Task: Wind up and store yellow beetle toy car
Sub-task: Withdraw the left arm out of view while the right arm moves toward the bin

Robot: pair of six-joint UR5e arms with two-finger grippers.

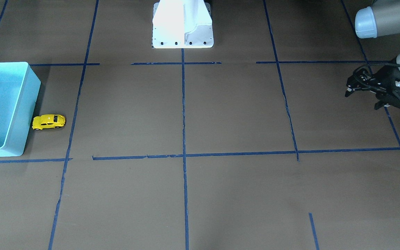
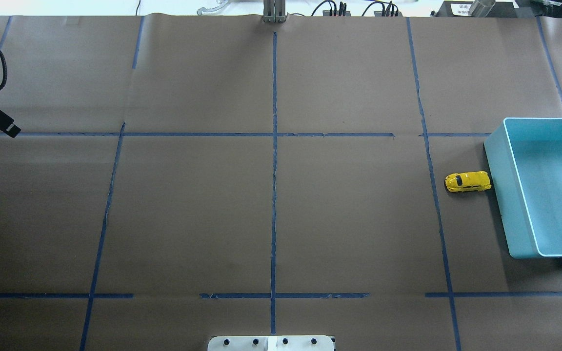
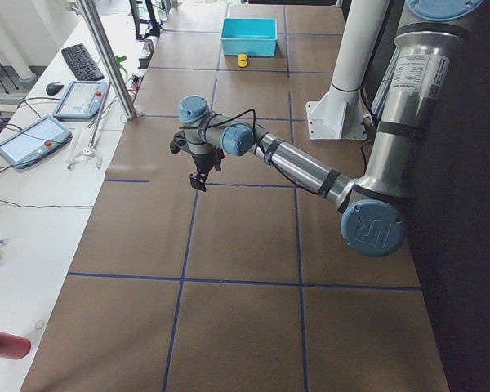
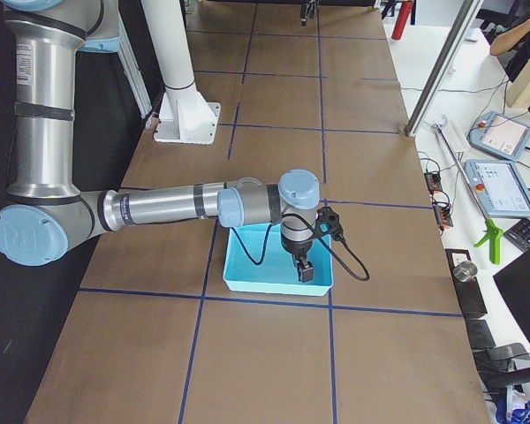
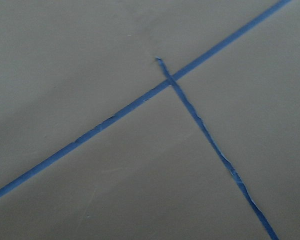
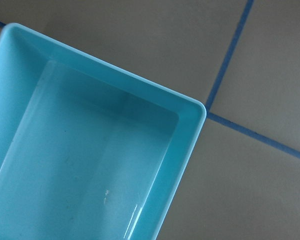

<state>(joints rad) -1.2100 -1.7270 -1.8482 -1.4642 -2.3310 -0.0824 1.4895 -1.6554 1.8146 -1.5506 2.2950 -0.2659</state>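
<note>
Yellow beetle toy car (image 1: 49, 122): on its wheels on the table at about 3 o'clock in the overhead view. It lies lengthwise along the 9-to-3 line, with one end right up against the outer wall of the bin; actual contact cannot be judged. Nothing holds it.

Light blue bin (image 1: 33, 90): at 3 o'clock from the car, partly cut off by the frame edge. The right wrist view shows two bare corners of its inside.

Left gripper (image 1: 364, 98): hangs above the table at about 10 o'clock in the overhead view, well apart from the car. Its two fingertips stand spread, with bare table showing between them. Its wrist view shows only paper and two crossing tape lines.

Right gripper (image 4: 306, 272): hangs pointing down over the bin. I cannot tell whether its fingers are spread or together.

Surface: the table (image 2: 188, 209) is covered in brown paper and marked into large squares by blue tape (image 2: 274, 195). The tape is torn and gapped in places.

Robot base: a white pedestal (image 1: 182, 24) stands at 6 o'clock in the overhead view.

Room: a white bench (image 3: 16, 212) runs along the table's far side and carries a keyboard (image 3: 82, 61), a mouse (image 3: 55, 87) and tablets (image 3: 33, 140). A metal post (image 3: 106, 57) rises at the table's edge.
</note>
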